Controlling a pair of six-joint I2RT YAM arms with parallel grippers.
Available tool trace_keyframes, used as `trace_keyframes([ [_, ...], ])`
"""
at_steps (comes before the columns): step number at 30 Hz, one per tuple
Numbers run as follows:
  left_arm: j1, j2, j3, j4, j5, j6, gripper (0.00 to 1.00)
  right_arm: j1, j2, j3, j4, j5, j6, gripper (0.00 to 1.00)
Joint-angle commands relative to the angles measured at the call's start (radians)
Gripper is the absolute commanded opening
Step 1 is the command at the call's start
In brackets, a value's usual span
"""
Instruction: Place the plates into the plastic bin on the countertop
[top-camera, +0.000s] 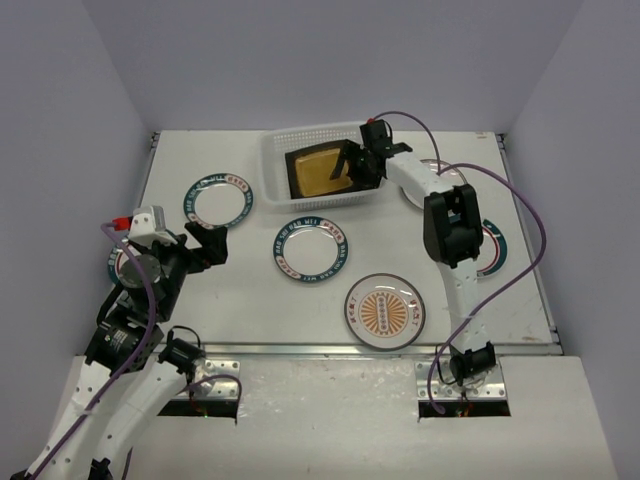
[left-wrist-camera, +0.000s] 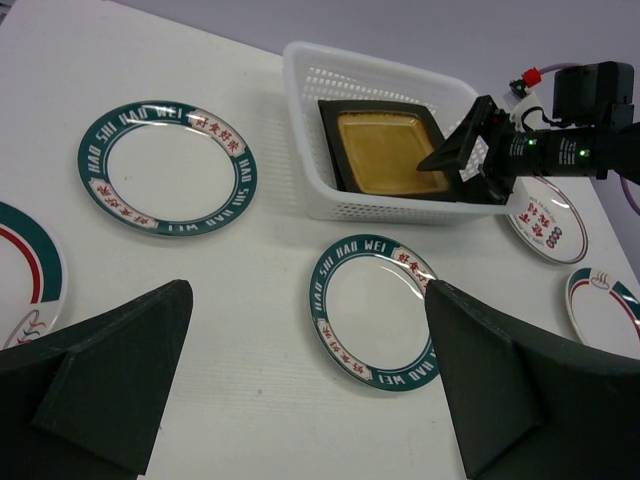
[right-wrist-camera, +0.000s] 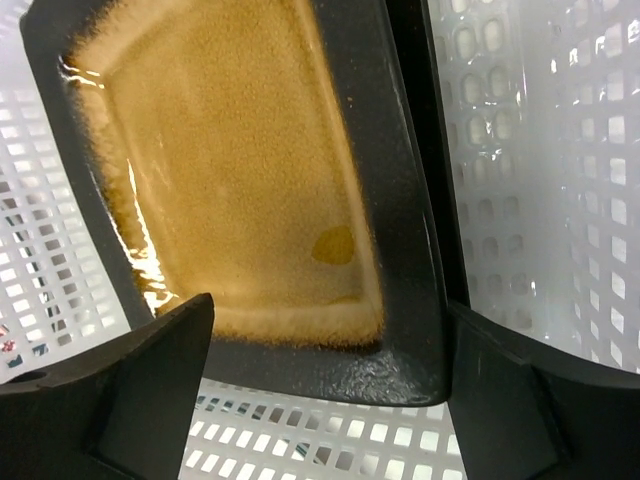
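The white lattice plastic bin (top-camera: 276, 152) stands at the back of the countertop (top-camera: 250, 300). An amber square plate with a dark rim (top-camera: 318, 172) lies inside it. My right gripper (top-camera: 358, 162) hangs open over the bin's right end. In the right wrist view the amber plate (right-wrist-camera: 230, 170) fills the space above the spread gripper (right-wrist-camera: 325, 400), close to the right finger. My left gripper (top-camera: 205, 245) is open and empty above the countertop; in its view (left-wrist-camera: 310, 400) a teal-rimmed round plate (left-wrist-camera: 375, 322) lies ahead of it.
Another teal-rimmed plate (top-camera: 218, 200) lies left of the bin. A plate with an orange motif (top-camera: 385, 310) lies near the front. More plates sit partly under the right arm (top-camera: 428, 185), at the right (top-camera: 497, 245) and under the left arm (top-camera: 122, 265).
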Motion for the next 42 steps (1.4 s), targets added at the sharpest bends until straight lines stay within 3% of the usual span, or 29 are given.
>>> trace_keyframes([
  [1, -0.011, 0.007, 0.004, 0.032, -0.014, -0.002, 1.0, -0.003, -0.047, -0.036, -0.105, 0.138, -0.045, 0.96],
  [10, -0.011, 0.017, 0.008, 0.022, -0.036, -0.009, 1.0, 0.028, -0.102, 0.061, -0.237, 0.301, -0.169, 0.99],
  [16, -0.011, 0.043, 0.019, 0.009, -0.036, -0.032, 1.0, 0.041, -0.199, -0.02, -0.203, 0.286, -0.199, 0.99],
  [18, -0.011, 0.074, 0.04, -0.021, 0.0, -0.086, 1.0, 0.049, -0.33, -0.097, -0.14, 0.27, -0.216, 0.99],
  [22, -0.011, 0.158, -0.007, 0.009, 0.181, -0.247, 1.0, 0.055, -0.573, -0.222, -0.065, 0.166, -0.243, 0.99],
  [26, -0.011, 0.288, -0.139, 0.154, 0.291, -0.368, 1.0, 0.034, -0.828, -0.439, 0.021, -0.141, -0.246, 0.99],
  [27, -0.011, 0.338, -0.204, 0.218, 0.312, -0.409, 1.0, 0.023, -0.92, -0.548, 0.056, -0.332, -0.245, 0.99],
  [30, -0.005, 0.503, -0.276, 0.434, 0.383, -0.427, 1.0, 0.016, -1.14, -0.836, 0.205, -0.561, -0.212, 0.99],
  [33, 0.022, 0.661, -0.31, 0.614, 0.501, -0.408, 1.0, 0.015, -1.33, -1.147, 0.327, -0.692, -0.173, 0.99],
  [37, 0.076, 0.841, -0.348, 0.812, 0.607, -0.398, 1.0, 0.014, -1.515, -1.385, 0.445, -0.829, -0.101, 0.99],
  [42, 0.124, 1.008, -0.344, 0.927, 0.685, -0.408, 0.97, 0.013, -1.546, -1.534, 0.541, -0.903, -0.047, 0.96],
])
